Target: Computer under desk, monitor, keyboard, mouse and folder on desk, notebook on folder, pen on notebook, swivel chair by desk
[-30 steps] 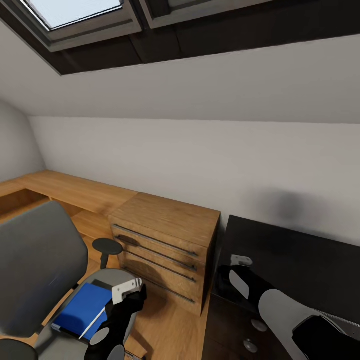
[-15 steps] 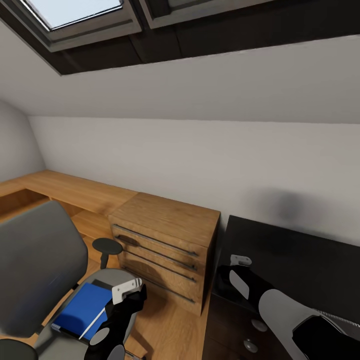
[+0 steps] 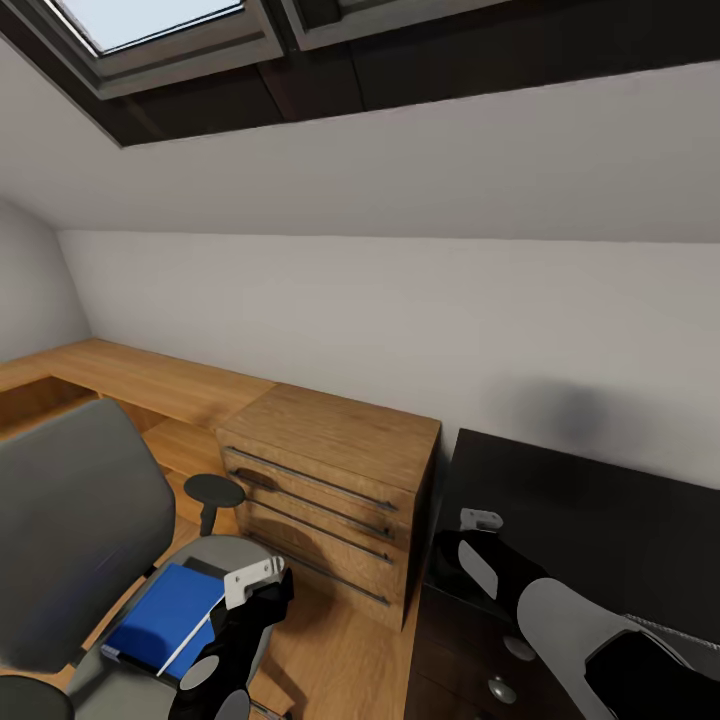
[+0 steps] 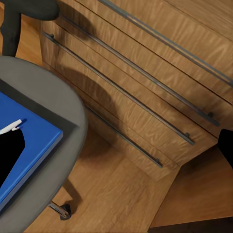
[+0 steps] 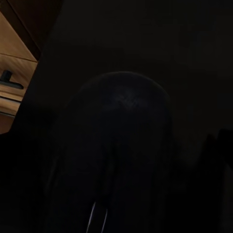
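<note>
The swivel chair (image 3: 75, 520) stands at the left, and the blue folder (image 3: 165, 612) lies on its grey seat (image 4: 60, 97) with the white pen (image 3: 188, 642) on top. My left gripper (image 3: 264, 590) hovers over the seat's right edge, beside the folder (image 4: 34, 145); it is open, with its fingers (image 4: 226, 145) far apart. My right gripper (image 3: 470, 545) sits over the near left corner of the black desk (image 3: 600, 520). Its wrist view is almost black, with a dark rounded form (image 5: 116, 141) I cannot identify. Monitor, keyboard, computer and notebook are out of view.
A wooden cabinet (image 3: 330, 480) with long bar handles (image 4: 145, 104) stands between chair and desk, and a low wooden shelf (image 3: 140, 380) runs along the wall at left. The desk's drawers have round knobs (image 3: 497, 690). A sloped ceiling with skylights is overhead.
The head camera has tipped very slightly. The arms, chair, folder and pen have not moved.
</note>
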